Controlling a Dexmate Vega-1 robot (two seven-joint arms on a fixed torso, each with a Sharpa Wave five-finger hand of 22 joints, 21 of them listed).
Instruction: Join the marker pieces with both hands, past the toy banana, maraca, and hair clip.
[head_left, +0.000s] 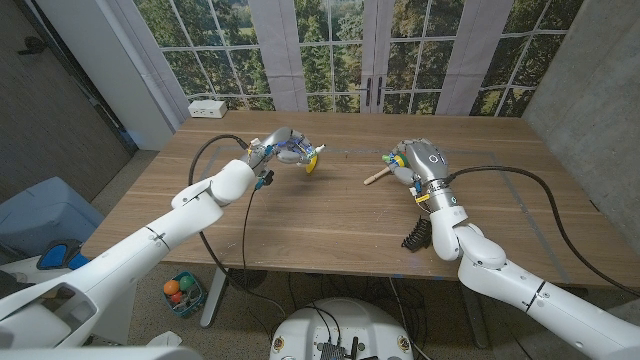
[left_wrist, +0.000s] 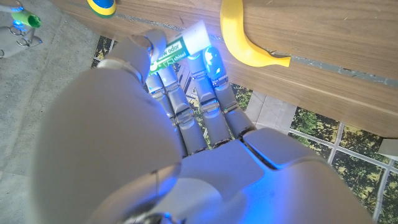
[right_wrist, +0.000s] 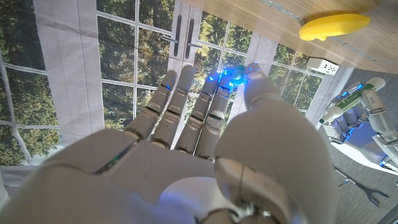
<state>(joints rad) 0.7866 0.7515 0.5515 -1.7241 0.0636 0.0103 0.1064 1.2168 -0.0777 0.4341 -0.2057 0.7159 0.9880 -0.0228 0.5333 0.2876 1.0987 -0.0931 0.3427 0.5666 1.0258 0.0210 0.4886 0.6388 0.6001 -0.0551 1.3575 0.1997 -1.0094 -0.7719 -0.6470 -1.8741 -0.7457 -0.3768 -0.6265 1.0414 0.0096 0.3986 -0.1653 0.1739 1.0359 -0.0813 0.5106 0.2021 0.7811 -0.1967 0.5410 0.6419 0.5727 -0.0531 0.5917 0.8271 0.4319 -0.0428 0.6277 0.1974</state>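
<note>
Marker body (left_wrist: 180, 45): white barrel with a green label, held in the left hand (head_left: 285, 148), raised above the surface, lying roughly level across the fingers.
Marker cap (right_wrist: 235, 74): small, blue-lit piece pinched at the fingertips of the right hand (head_left: 418, 160), lifted off the surface.
Gap: the two pieces are well apart, unjoined.

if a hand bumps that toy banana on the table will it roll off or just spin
The toy banana is curved and lies on its side on the table, so it would probably pivot or slide rather than roll. It looks like smooth moulded plastic, likely light, so a slight nudge from the left hand could move it.
</note>
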